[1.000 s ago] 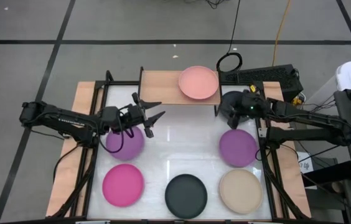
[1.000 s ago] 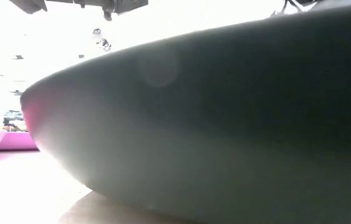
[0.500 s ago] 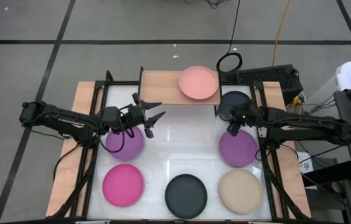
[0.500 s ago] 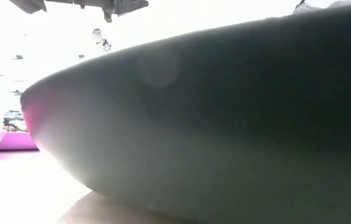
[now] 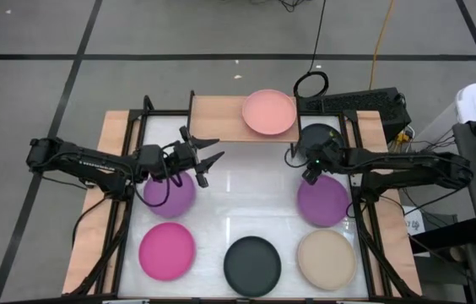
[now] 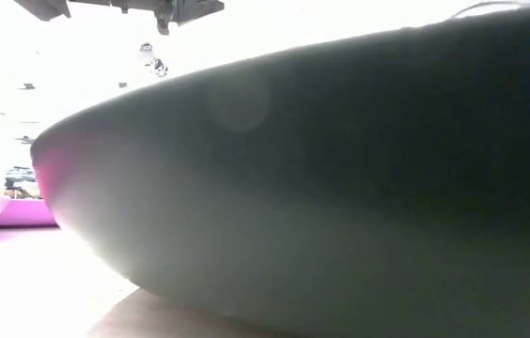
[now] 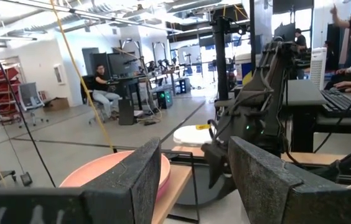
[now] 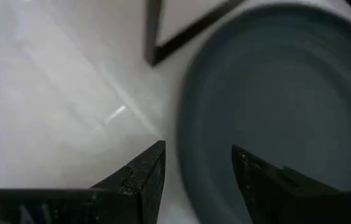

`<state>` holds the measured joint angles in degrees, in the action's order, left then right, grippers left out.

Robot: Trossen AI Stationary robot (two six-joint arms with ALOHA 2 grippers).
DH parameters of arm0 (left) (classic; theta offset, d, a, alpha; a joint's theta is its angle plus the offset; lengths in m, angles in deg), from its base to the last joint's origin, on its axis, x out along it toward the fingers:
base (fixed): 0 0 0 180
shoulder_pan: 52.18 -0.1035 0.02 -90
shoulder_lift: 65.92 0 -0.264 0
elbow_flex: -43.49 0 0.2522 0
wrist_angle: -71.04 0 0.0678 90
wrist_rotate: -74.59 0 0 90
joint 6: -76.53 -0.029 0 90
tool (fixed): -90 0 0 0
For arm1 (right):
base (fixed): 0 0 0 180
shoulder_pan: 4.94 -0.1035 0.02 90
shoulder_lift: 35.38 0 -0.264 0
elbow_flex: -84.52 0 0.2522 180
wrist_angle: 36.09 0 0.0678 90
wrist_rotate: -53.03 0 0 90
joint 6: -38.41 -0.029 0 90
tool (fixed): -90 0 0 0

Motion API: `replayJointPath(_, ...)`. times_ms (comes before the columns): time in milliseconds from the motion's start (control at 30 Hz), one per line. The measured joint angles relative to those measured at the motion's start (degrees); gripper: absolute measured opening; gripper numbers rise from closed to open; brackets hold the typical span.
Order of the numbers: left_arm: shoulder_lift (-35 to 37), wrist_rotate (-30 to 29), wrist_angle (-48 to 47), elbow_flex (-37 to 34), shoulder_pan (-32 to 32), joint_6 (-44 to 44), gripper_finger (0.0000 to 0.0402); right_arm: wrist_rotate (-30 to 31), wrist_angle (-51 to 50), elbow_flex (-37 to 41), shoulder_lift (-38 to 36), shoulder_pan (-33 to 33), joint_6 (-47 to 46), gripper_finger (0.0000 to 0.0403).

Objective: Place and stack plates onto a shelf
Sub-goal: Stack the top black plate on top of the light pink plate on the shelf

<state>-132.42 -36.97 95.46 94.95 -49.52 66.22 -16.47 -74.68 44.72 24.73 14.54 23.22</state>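
- My right fingers (image 8: 191, 171) stand parted, grasping nothing, straddling the rim of the dark plate (image 5: 321, 135) that lies on the white surface (image 5: 246, 194) just beside the shelf (image 5: 221, 118).
- If I close too shallow, I judge the thin rim could slip out; pushing sideways could knock the plate into the shelf's black leg (image 8: 152, 34).
- Lifted crooked, it might bump the light pink plate (image 5: 269, 112) already on the shelf.
- The plates are round, flat and matte; the surface is glossy and the shelf is pale wood.
- My left fingers (image 5: 208, 158) point level, spread and empty, above the white surface past the purple plate (image 5: 169, 192).
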Motion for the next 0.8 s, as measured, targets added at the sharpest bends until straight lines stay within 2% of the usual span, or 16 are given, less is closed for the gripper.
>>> replayJointPath(400, 0.0, 0.0, -0.69, 0.0, 0.0, 0.48, 0.0193, -0.14, 3.15, 2.64, 4.3, 4.09, -0.67, 0.0154)
replayJointPath(500, 0.0, 0.0, -0.71, 0.0, 0.0, 0.58, 0.0193, -2.28, 4.37, 3.25, 4.23, 4.75, -0.9, 0.0116)
replayJointPath(667, 0.0, 0.0, -0.73, 0.0, 0.0, 0.89, 0.0193, -4.47, 5.4, 3.4, 3.96, 5.21, -0.52, 0.002)
replayJointPath(800, 0.0, 0.0, -0.77, 0.0, 0.0, 1.38, 0.0193, -4.36, 7.01, 3.47, 2.36, 5.22, -1.42, 0.0014)
